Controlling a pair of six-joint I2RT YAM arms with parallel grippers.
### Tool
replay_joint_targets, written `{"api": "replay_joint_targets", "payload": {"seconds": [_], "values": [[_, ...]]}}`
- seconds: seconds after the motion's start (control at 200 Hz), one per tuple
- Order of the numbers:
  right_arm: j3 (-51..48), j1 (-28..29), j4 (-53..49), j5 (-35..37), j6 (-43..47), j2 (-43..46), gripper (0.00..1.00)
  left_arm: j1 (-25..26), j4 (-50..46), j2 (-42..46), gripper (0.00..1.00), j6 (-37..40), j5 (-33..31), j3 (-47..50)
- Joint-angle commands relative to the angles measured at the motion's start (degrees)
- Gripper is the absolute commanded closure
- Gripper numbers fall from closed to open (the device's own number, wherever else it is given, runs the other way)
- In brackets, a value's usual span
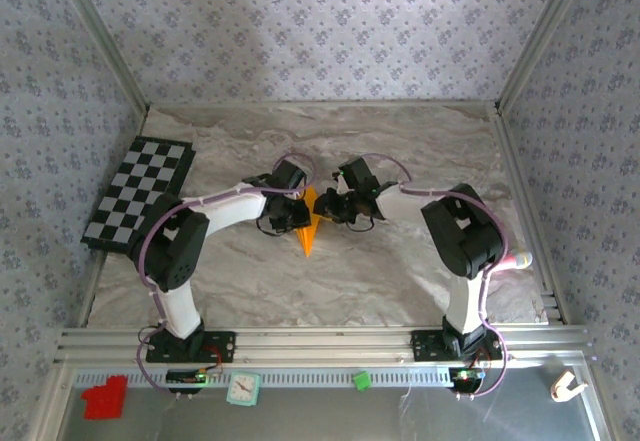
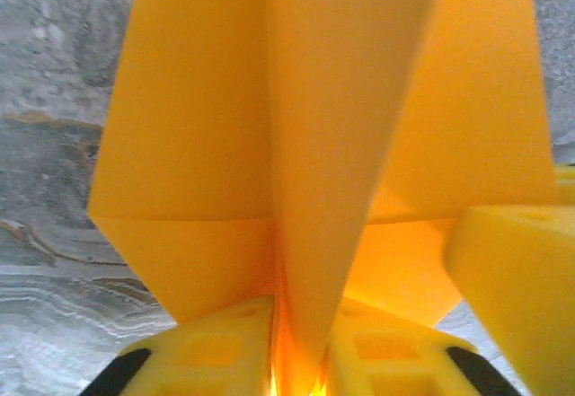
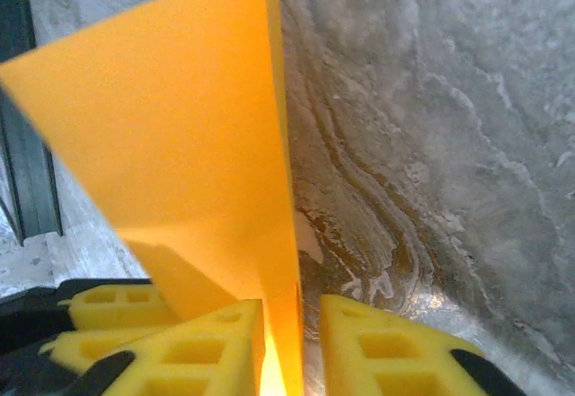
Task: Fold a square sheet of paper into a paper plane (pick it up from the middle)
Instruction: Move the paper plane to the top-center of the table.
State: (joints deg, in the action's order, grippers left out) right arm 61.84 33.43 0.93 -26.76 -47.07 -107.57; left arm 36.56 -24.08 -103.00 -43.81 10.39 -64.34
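The paper plane (image 1: pixel 311 231) is orange, folded to a point that faces the near edge, and is held up off the marbled table between both grippers. My left gripper (image 1: pixel 292 213) is shut on its central folded keel. In the left wrist view the yellow pads (image 2: pixel 216 347) press the keel of the paper plane (image 2: pixel 207 145) from both sides, at the left gripper (image 2: pixel 301 315). My right gripper (image 1: pixel 335 206) stands open. In the right wrist view the paper plane (image 3: pixel 180 127) leans on the left pad (image 3: pixel 207 342) of the right gripper (image 3: pixel 292 315), with a gap to the other pad.
A black-and-white checkered mat (image 1: pixel 140 193) lies at the far left of the table. Beyond the near rail sit a red block (image 1: pixel 105 398), a small clock (image 1: pixel 242 389) and a green block (image 1: pixel 361 380). A pink object (image 1: pixel 520 259) lies by the right arm.
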Motion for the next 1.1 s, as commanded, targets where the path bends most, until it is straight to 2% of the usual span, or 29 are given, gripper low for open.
{"api": "replay_joint_targets", "payload": {"seconds": [0.0,0.205,0.425,0.59,0.735,0.945,1.094], "values": [[-0.5,-0.8,-3.3,4.5,1.1,4.8,0.69,0.4,-3.5,-0.5,0.85,2.4,-3.2,-2.9],[-5.6,-3.1,-5.1,13.2,2.7,12.4,0.49,0.4,-7.1,-1.4,0.95,6.5,-7.3,-7.4],[-11.7,-5.4,-6.1,22.5,7.1,21.1,0.3,-0.3,-10.9,-5.6,0.96,11.2,-12.0,-16.8],[-15.3,-7.8,-6.2,25.0,8.7,25.4,0.26,-0.6,-14.5,-12.7,0.95,13.1,-15.7,-26.9],[-16.7,-10.0,-6.2,23.6,8.7,26.6,0.26,-0.7,-18.6,-19.0,0.94,12.5,-18.3,-34.6],[-16.6,-11.5,-6.6,21.3,9.3,26.7,0.26,-0.6,-20.7,-25.0,0.9,11.7,-18.5,-40.8],[-16.8,-11.8,-6.2,20.4,9.0,26.5,0.25,-0.6,-21.2,-27.2,0.81,11.3,-16.1,-42.2]]}}
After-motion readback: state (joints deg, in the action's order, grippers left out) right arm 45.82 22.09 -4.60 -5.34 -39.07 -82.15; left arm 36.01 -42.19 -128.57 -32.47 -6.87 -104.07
